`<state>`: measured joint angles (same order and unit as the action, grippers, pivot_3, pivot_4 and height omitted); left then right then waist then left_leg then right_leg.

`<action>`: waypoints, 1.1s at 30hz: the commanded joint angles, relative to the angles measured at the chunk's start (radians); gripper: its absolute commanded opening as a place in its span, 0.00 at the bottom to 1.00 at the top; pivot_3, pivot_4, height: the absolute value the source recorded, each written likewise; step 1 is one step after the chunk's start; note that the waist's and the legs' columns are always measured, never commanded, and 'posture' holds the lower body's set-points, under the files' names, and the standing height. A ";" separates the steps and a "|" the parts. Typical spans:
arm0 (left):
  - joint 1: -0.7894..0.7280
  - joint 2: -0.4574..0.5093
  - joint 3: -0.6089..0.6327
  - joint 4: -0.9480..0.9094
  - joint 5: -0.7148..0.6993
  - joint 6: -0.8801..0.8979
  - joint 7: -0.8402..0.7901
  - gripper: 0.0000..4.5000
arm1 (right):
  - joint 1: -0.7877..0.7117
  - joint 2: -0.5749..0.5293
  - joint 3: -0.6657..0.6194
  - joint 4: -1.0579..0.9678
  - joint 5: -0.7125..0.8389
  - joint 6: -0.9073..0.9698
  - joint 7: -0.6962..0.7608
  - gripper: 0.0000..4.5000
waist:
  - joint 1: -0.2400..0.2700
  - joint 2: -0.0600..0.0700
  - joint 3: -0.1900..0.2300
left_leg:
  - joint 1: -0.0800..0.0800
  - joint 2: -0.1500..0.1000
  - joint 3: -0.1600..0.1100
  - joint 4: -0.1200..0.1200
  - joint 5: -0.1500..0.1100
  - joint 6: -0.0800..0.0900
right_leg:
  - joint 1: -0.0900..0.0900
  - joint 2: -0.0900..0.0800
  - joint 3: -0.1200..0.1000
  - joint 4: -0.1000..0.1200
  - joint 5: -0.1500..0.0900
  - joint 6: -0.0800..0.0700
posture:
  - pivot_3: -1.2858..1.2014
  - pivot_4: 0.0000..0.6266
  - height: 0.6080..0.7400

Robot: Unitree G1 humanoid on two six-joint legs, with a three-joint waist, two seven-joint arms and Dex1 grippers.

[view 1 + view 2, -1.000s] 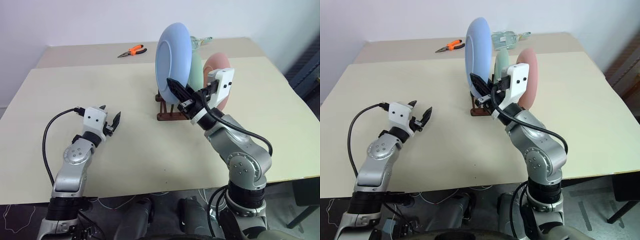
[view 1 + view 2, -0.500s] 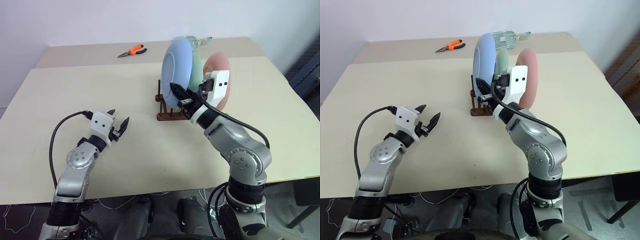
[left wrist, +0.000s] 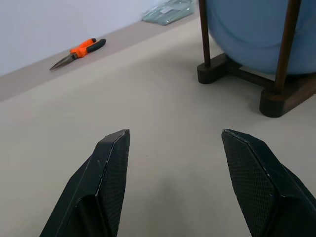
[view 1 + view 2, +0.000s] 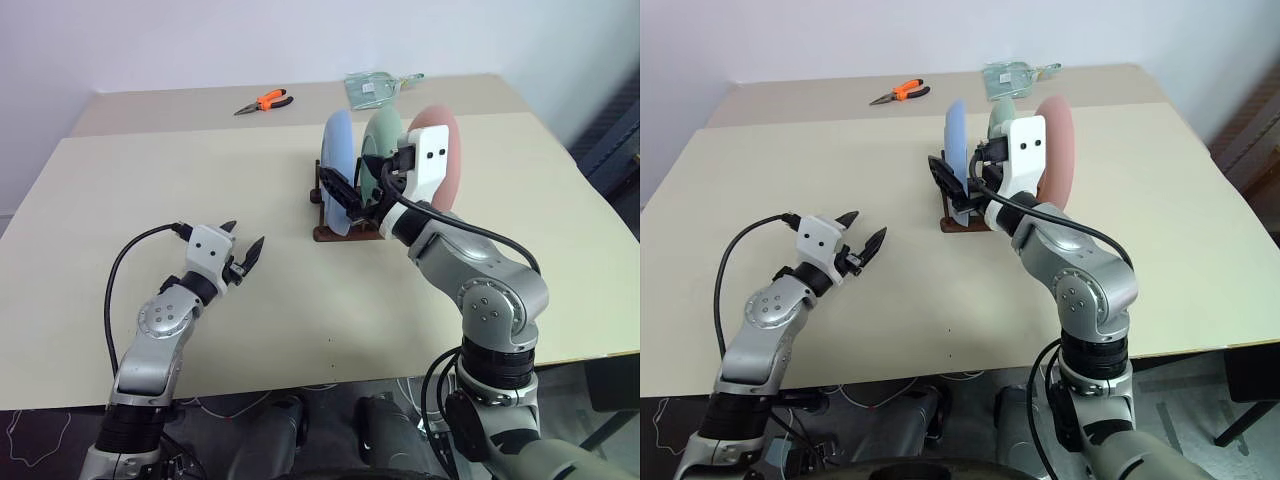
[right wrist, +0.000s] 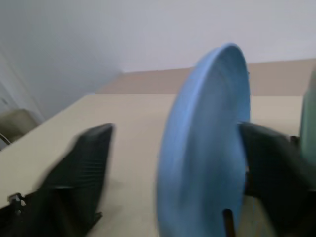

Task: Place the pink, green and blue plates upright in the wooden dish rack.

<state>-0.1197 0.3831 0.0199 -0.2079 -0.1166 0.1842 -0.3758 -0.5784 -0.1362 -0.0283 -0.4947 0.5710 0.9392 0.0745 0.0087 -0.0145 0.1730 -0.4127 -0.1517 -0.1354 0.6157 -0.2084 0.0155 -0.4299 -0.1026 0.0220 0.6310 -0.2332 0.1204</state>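
Note:
The blue plate (image 4: 338, 165) stands upright on edge in the wooden dish rack (image 4: 345, 232), at the rack's left end. To the right of it stand the green plate (image 4: 384, 135) and the pink plate (image 4: 446, 160), also upright. My right gripper (image 5: 177, 163) is open and straddles the blue plate's lower half. One finger (image 4: 336, 193) shows in front of the plate with a gap to it. My left gripper (image 4: 243, 256) hovers open and empty over the table, left of the rack. The left wrist view shows the blue plate (image 3: 256, 34) between the rack's dowels.
Orange-handled pliers (image 4: 265, 101) and a clear plastic dustpan (image 4: 376, 86) lie at the table's far side. The cream table (image 4: 200, 180) spreads wide to the left and in front of the rack. A black cable loops off my left wrist.
The blue plate came down from just above the rack into its slot. My right gripper, shut on it before, has opened around it. My left arm drifted slightly toward the rack.

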 commanded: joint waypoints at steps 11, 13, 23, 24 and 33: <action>-0.008 -0.004 -0.007 -0.032 0.010 -0.015 -0.010 0.68 | -0.043 -0.309 0.181 -0.101 -0.217 -0.255 0.265 0.98 | 0.002 0.000 0.000 | 0.000 0.000 0.000 0.000 0.000 0.000 | 0.001 -0.001 -0.001 -0.001 0.000 0.000 | 0.52 0.24 0.84; -0.014 0.000 -0.003 -0.022 0.011 -0.020 -0.014 0.68 | -0.016 -0.369 0.142 -0.126 -0.226 -0.327 0.334 0.98 | 0.002 0.000 0.000 | 0.000 0.000 0.000 0.000 0.000 0.000 | 0.001 -0.001 -0.001 -0.001 0.000 0.000 | 0.52 0.24 0.84; -0.022 0.089 0.031 0.122 0.033 -0.089 -0.072 0.68 | 0.523 -0.675 -0.391 -0.058 -0.043 -0.380 0.711 0.98 | 0.029 0.000 0.000 | -0.001 0.002 0.001 0.000 -0.001 0.002 | 0.004 -0.001 -0.002 -0.009 0.000 0.000 | 0.52 0.24 0.84; -0.020 0.097 0.033 0.135 0.031 -0.096 -0.081 0.68 | 0.564 -0.674 -0.411 -0.023 -0.064 -0.410 0.717 0.98 | 0.029 0.000 0.000 | -0.001 0.002 0.002 0.000 -0.001 0.002 | 0.004 -0.001 -0.001 -0.009 0.000 0.000 | 0.52 0.24 0.84; 0.010 0.113 0.021 0.155 0.036 -0.119 -0.123 0.68 | 0.567 -0.619 -0.352 0.274 -0.212 -0.586 0.652 0.98 | 0.028 0.001 0.000 | 0.000 0.004 0.003 0.000 -0.001 0.001 | 0.005 -0.001 -0.001 -0.010 0.000 -0.004 | 0.52 0.24 0.84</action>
<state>-0.1125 0.4926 0.0336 -0.0220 -0.0871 0.0843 -0.4990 0.0070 -0.7602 -0.3761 -0.2386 0.3725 0.3892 0.7354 0.0372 -0.0131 0.1728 -0.4128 -0.1479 -0.1321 0.6159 -0.2095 0.0169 -0.4253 -0.1032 0.0208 0.6206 -0.2334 0.1160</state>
